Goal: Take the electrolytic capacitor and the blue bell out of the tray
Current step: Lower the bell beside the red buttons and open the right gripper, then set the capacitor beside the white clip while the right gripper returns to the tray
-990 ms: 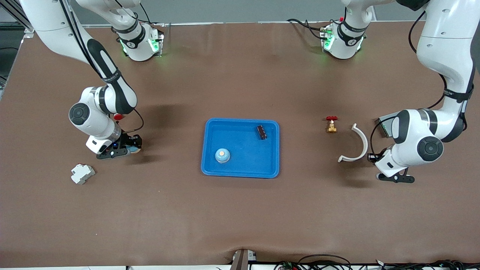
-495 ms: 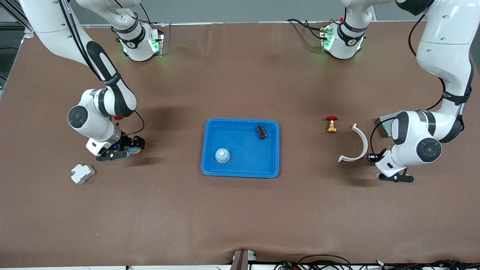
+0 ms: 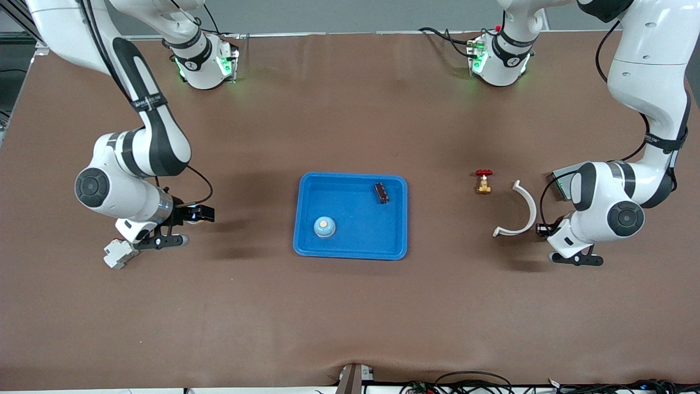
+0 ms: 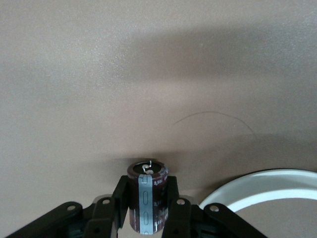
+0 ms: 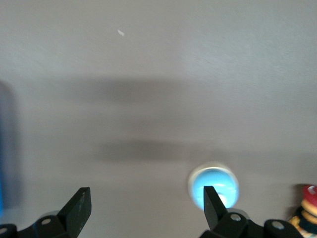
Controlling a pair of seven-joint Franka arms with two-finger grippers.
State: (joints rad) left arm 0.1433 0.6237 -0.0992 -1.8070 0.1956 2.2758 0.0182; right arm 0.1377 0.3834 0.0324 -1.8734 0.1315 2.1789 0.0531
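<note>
Landmark: blue tray (image 3: 402, 219), mid-table.
In the tray: a blue bell with an orange top (image 3: 324, 226) at the edge nearer the front camera, and a dark capacitor (image 3: 381, 192) in a corner farther from it, the two well apart.
Left gripper (image 3: 577, 258): well off the tray toward the left arm's end, low over the table. Its fingers are clamped on a held capacitor (image 4: 147, 196), maroon with a grey stripe and upright.
Between the left gripper and the tray: a white curved piece (image 3: 531, 204) just beside the gripper, then a small red-handled brass valve (image 3: 483, 181).
Right gripper (image 3: 183, 227): well off the tray toward the right arm's end, fingers spread wide and gripping nothing.
Second bell (image 5: 214, 186): on the table under the right gripper, below one fingertip; they do not touch.
Near the right gripper: a white block (image 3: 117, 253) and a red-topped object (image 5: 309, 196), cut off at the edge of the wrist view.
</note>
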